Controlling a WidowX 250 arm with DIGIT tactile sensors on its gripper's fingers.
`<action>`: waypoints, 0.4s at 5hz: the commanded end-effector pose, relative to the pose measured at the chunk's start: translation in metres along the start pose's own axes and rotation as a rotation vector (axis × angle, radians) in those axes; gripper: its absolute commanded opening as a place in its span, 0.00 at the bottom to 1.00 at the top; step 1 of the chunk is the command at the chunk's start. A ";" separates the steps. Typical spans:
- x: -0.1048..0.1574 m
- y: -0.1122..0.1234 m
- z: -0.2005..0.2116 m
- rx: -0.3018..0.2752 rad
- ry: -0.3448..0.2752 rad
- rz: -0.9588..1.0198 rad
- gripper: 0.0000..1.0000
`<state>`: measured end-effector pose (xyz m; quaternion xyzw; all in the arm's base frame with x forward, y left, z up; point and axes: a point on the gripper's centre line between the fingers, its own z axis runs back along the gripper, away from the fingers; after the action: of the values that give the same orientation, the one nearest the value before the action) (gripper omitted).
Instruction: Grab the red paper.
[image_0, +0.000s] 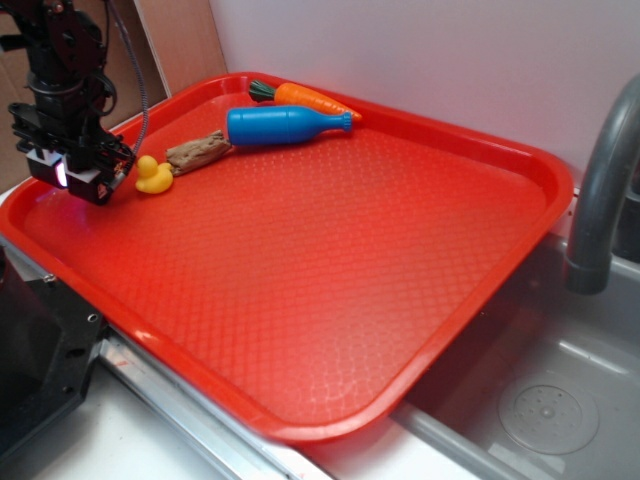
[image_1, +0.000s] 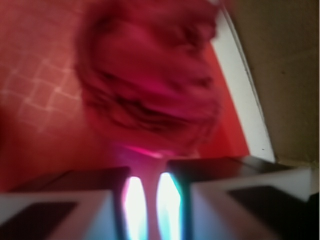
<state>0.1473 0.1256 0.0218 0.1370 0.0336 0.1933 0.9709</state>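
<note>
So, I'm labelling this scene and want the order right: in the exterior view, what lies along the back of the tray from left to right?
Gripper → yellow duck → brown piece of wood → blue bottle. The carrot overlaps the bottle's span, so I leave it unplaced.

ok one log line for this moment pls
gripper: low at tray left corner | red paper: close ahead in wrist view | grasp: cannot tell

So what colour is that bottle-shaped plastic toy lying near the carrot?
The bottle-shaped plastic toy is bright blue, clearest in the exterior view.
</note>
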 end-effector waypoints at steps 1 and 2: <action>-0.007 -0.029 0.111 -0.143 -0.200 -0.091 0.00; -0.012 -0.033 0.166 -0.214 -0.207 -0.147 0.00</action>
<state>0.1728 0.0408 0.1585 0.0463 -0.0567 0.1103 0.9912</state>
